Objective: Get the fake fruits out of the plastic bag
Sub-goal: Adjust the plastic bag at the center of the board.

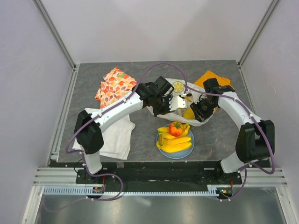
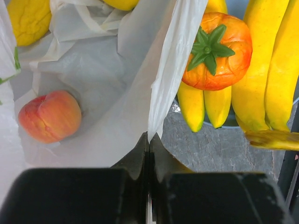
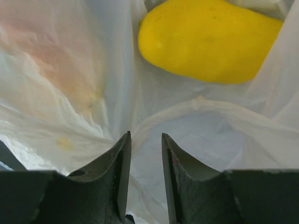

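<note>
Hold the left gripper (image 2: 148,145), clamped on the edge of the bag (image 2: 107,88), high so the mouth gapes; the bag lies mid-table just behind the plate (image 1: 189,150), with a peach (image 2: 50,115) and a yellow fruit (image 3: 210,39) inside. The right gripper (image 3: 145,140) hangs over the film, jaws narrowly parted and empty: widen them and avoid pinching film. The yellow fruit's long axis runs along the closing line, narrower end rightward, so rolling the wrist should give a short-axis grip
</note>
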Controlling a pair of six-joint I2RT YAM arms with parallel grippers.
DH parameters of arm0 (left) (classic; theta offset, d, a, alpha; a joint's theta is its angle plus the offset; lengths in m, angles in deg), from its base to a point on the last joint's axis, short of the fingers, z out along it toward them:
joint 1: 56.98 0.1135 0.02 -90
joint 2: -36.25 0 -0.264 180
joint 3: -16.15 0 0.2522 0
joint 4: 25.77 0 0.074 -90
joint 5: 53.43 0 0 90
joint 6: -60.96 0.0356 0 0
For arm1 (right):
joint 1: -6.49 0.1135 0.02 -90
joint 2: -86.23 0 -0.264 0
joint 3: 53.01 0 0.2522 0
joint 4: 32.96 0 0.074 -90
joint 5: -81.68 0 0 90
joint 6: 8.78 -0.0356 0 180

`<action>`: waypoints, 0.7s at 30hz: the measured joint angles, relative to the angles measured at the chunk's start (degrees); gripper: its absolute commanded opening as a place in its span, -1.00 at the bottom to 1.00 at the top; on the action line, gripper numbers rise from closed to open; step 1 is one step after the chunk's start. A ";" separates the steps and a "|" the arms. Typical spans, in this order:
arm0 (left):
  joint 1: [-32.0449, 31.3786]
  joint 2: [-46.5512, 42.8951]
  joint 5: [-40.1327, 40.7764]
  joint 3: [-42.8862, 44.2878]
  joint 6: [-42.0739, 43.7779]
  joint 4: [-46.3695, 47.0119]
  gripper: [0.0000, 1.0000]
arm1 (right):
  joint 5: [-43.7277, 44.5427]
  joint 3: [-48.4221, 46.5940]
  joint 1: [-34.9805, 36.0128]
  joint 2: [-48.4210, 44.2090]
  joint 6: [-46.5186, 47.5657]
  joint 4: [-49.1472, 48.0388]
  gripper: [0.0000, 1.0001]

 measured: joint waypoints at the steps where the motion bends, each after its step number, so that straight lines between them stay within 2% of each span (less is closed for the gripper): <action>1: 0.04 0.00 -0.24 0.00 0.00 -0.11 -0.96 | 0.42 0.55 0.07 -0.81 0.24 0.07 -0.19; 3: 0.04 0.02 -1.16 0.02 0.00 -0.61 -0.97 | 1.36 0.63 0.09 -0.98 0.55 -0.15 -0.16; 5: 0.02 0.04 -1.73 0.02 0.02 -1.40 -0.97 | 1.90 0.28 0.11 -0.46 0.55 -0.79 0.01; 6: 0.04 0.07 -1.92 0.02 0.02 -1.68 -0.96 | 2.03 -0.26 0.11 -0.09 0.26 -0.92 0.20; 7: 0.04 0.07 -2.25 0.02 0.02 -2.01 -0.97 | 2.14 -1.40 0.09 0.68 -0.09 -1.11 0.51; 9: 0.04 0.07 -2.82 0.04 0.02 -2.54 -0.96 | 1.97 -4.61 0.11 2.89 -1.33 -2.25 0.96; 14: 0.04 0.07 -3.19 0.04 0.00 -2.95 -0.97 | 1.73 -11.28 0.17 9.29 -3.34 -6.01 0.96; 21: 0.09 0.07 -3.19 0.07 -0.02 -3.06 -0.97 | 3.91 -11.58 0.94 15.72 -4.20 -6.82 0.96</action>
